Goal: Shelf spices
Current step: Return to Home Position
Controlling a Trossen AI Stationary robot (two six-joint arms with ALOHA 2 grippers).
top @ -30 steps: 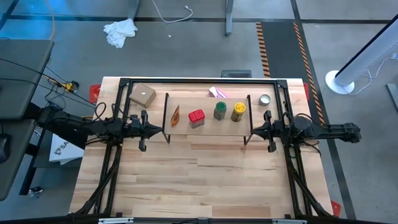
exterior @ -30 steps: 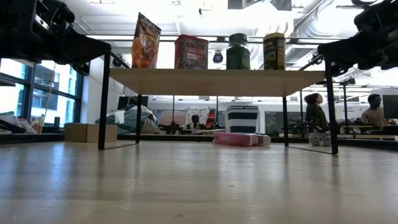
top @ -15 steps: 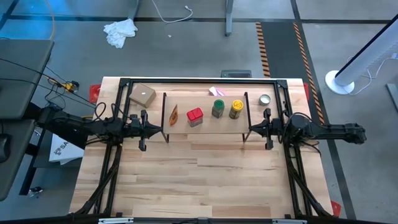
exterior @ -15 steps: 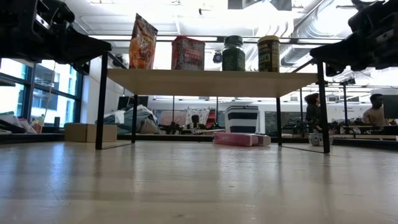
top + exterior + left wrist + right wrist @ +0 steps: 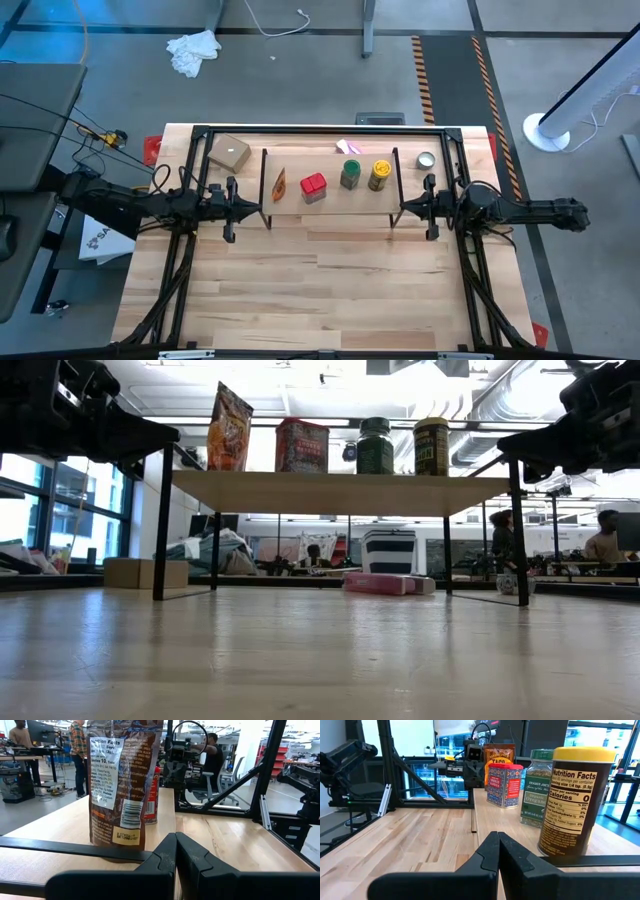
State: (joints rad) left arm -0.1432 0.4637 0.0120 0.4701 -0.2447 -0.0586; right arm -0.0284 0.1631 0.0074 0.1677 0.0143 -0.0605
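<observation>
The shelf, a light plank on thin black legs, stands across the table's middle. On its top stand the orange-brown packet, the red container, the green-lidded jar and the yellow jar, in a row from left to right. My left gripper is shut at the shelf's left end. My right gripper is shut at its right end. Both are at plank height in the low view, where the shelf stands on its legs. My left gripper comes level from the table's left, its shut fingertips at the black frame bar of the shelf's left end; whether they touch it, I cannot tell. My right gripper comes level from the table's right and meets the black frame bar of the shelf's right end with its shut fingertips.
Behind the shelf, near the far edge, lie a tan cardboard box, a pink packet and a small silver tin. The table's near half is bare wood. People show in the room beyond the table.
My right gripper moved toward the table's left and pushed the shelf's right end. The shelf slid a little leftward with all spices still upright on it, then came to rest. My left gripper stayed where it was.
</observation>
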